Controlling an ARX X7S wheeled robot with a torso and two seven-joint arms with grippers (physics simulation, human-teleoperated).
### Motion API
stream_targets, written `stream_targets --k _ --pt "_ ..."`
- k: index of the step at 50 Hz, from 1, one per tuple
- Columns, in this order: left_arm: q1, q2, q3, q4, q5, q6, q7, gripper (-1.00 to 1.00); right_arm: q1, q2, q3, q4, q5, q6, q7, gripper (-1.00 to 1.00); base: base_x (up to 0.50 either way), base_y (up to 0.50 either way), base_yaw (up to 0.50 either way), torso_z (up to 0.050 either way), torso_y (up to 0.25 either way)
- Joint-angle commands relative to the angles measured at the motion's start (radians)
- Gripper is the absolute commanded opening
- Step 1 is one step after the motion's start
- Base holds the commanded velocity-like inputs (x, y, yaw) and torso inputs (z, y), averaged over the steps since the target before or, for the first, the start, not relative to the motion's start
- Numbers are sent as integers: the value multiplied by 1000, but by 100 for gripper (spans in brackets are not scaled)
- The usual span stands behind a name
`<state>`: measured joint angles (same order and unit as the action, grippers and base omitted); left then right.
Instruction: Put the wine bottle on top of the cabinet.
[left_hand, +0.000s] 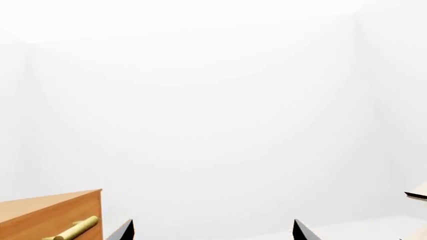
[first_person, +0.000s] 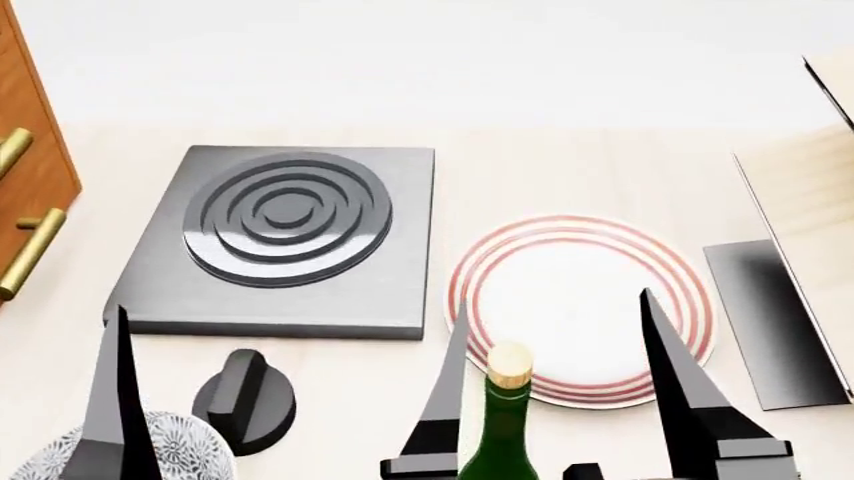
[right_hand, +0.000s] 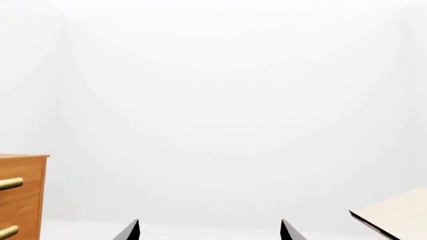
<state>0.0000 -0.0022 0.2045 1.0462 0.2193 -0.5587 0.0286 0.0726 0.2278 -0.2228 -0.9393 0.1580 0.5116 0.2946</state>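
standing between the right hand (first_person: 554, 385)'s spread fingers, ungripped, the wine bottle (first_person: 503, 425) fronts a striped plate (first_person: 587, 300) and burner (first_person: 287, 235).

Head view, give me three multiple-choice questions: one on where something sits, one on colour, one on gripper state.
1. The green glass wine bottle with the tan cork stands:
A. between the right gripper's fingers
B. on the black stove plate
C. on the reddish-brown wooden cabinet

2. The round white plate's rings are:
A. blue
B. red
C. green

3. The right gripper is:
A. shut
B. open
C. hidden

A, fingers flank the cork; B, red rim rings; B, fingers spread apart.
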Motion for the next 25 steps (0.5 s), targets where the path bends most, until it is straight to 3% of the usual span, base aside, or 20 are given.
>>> stream_targets --k 1,14,25 --pt "1 0 0 1 0 0 -1 100 -1 9 -4 7 12 -19 12 100 0 0 0 0 0" --pt "0 0 1 1 2 -3 -2 100 -1 25 -18 11 7 -20 27 100 0 27 0 0 0" --pt "2 0 0 1 1 -1 -2 100 2 35 -30 10 4 -15 33 100 13 482 0 0 0"
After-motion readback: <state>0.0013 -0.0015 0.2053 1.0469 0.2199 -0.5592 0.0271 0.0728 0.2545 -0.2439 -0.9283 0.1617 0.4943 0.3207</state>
